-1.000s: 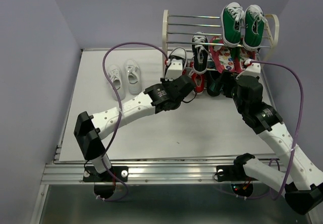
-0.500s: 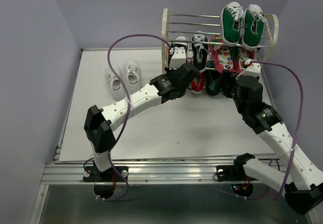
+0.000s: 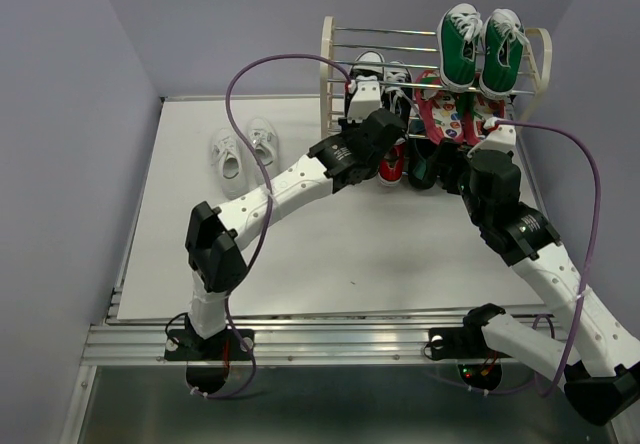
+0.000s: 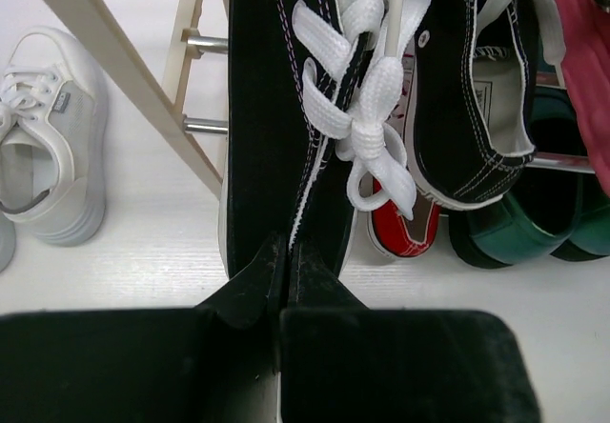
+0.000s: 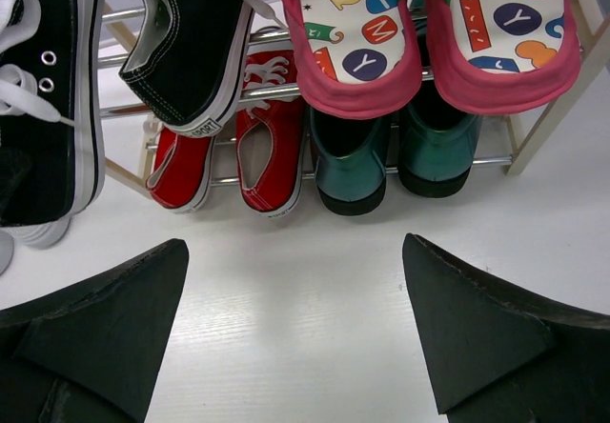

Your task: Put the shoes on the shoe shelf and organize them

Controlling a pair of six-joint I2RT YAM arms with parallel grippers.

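My left gripper point(image 3: 365, 86) point(image 4: 286, 251) is shut on the heel of a black sneaker point(image 3: 368, 63) point(image 4: 276, 109) and holds it at the left of the shoe shelf point(image 3: 328, 59) point(image 4: 114, 61), over its middle rods. The second black sneaker point(image 3: 396, 84) point(image 4: 477, 80) rests on the rods beside it. The red pair point(image 3: 392, 169) point(image 5: 272, 161) stands on the shelf's bottom rods. Two white sneakers point(image 3: 245, 151) point(image 4: 52, 147) lie on the table to the left. My right gripper point(image 3: 487, 149) point(image 5: 295, 318) is open and empty, in front of the shelf's right half.
Green sneakers point(image 3: 480, 49) sit on the top tier. Pink patterned flip-flops point(image 3: 445, 109) point(image 5: 429, 32) lean on the middle rods at right. A teal pair point(image 5: 391, 156) stands under them. Purple walls enclose the white table point(image 3: 300, 254).
My left arm has raised the black sneaker a little and carried it back and right to the shelf's middle rods. The right arm has not moved.
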